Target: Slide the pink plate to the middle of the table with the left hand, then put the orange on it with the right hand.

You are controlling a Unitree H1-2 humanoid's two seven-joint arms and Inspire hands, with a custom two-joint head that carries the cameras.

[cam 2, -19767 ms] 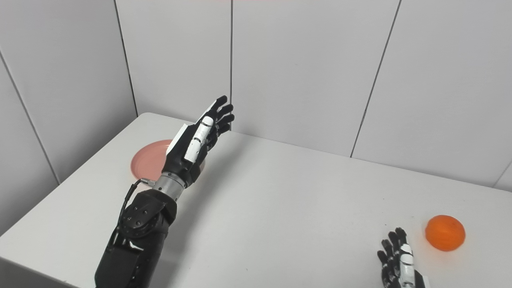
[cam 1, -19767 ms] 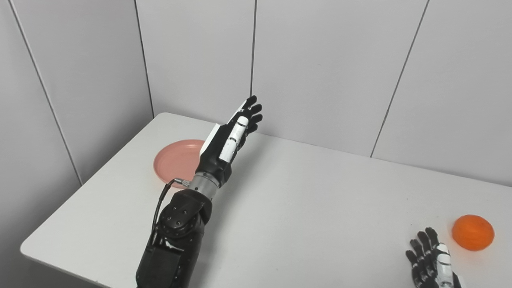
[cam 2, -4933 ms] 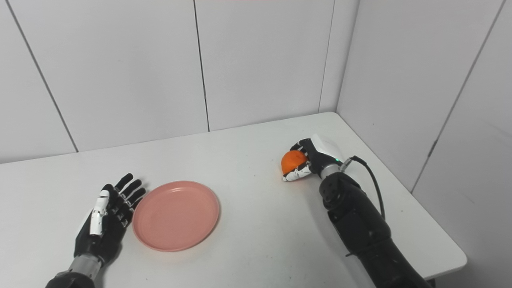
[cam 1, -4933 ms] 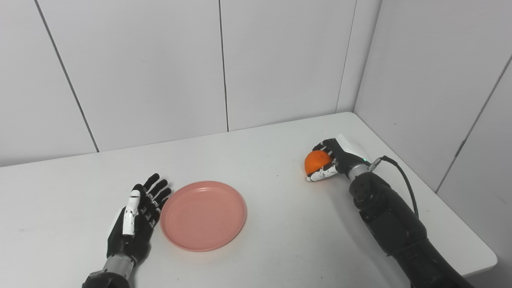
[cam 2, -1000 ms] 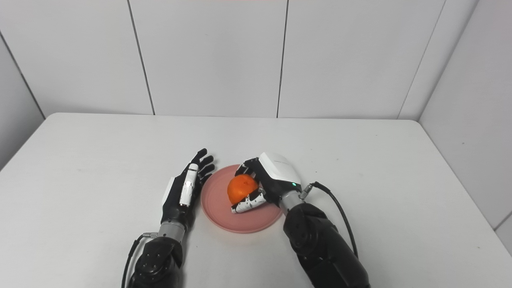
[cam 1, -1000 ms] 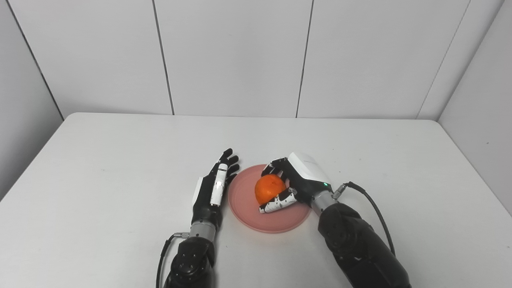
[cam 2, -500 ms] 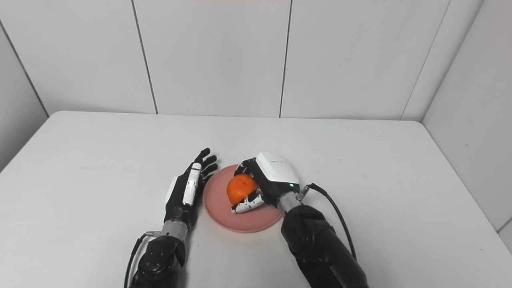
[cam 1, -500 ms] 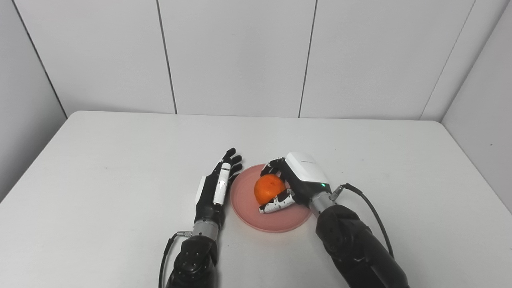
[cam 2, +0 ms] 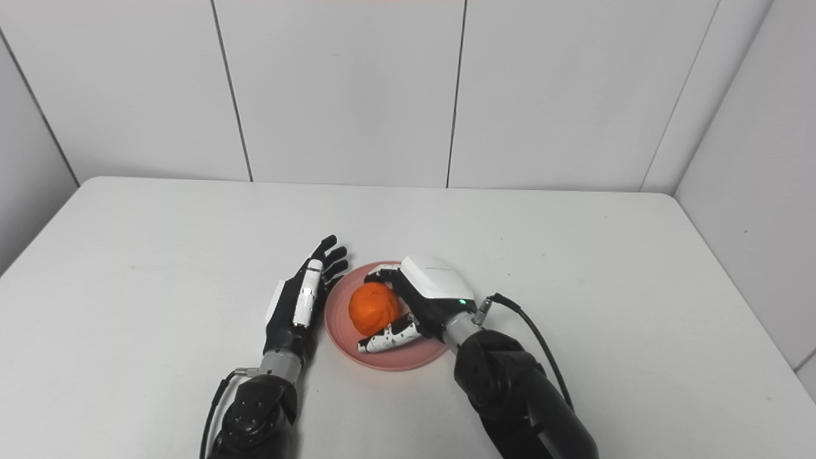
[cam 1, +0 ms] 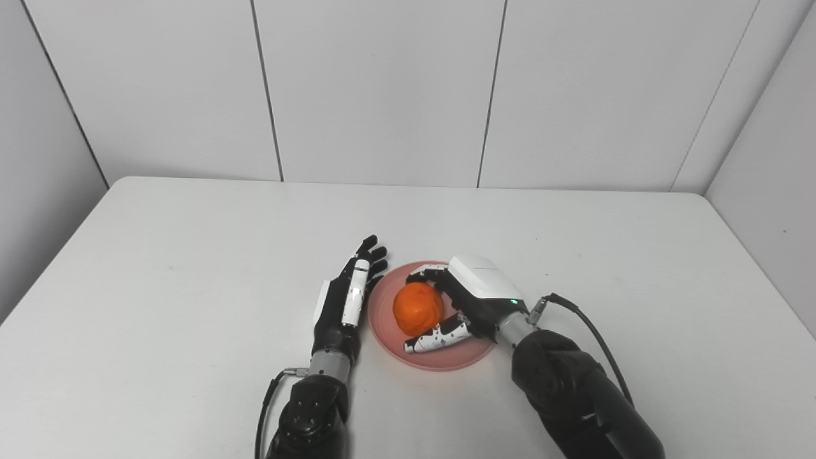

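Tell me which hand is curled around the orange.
The right hand, over the pink plate, curls around the orange. The left hand lies flat and open beside the plate's left rim.

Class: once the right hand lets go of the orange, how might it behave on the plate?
The orange is round, so it may roll a little. The pink plate has a raised rim, likely stopping it. The right hand cups it loosely, fingers curled, so release should be gentle.

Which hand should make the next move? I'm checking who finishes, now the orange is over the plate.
The right hand: it cups the orange on the plate and only needs to let go. The left hand lies open beside the plate.
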